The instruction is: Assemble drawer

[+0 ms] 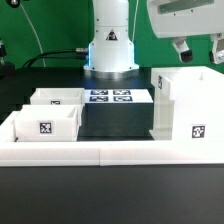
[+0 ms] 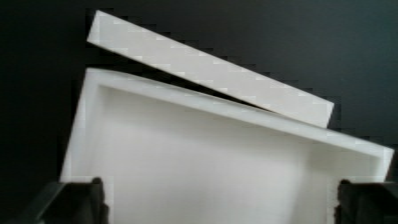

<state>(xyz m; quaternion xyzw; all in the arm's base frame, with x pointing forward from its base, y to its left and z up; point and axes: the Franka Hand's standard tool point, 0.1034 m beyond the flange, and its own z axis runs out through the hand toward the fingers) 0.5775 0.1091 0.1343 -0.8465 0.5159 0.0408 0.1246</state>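
gripper [image 1: 200, 48] spread wide above the housing [image 1: 185, 105] at one worktop corner, front tray [image 1: 45, 122] and rear tray [image 1: 58, 97] set opposite, interiors plain white

Loose white parts behind a low white rail.
Front tray [image 1: 45, 123] and rear tray [image 1: 58, 97] sit together near the corner at the exterior view's left; the housing [image 1: 190, 106] stands upright near the opposite corner, the gripper [image 1: 199, 48] above it, fingers apart.

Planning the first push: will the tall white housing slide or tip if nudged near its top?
The housing stands tall and hollow, so a high nudge may tip it; push low. Its thin walls look rigid and light. Smooth plastic on the black table probably slides easily.
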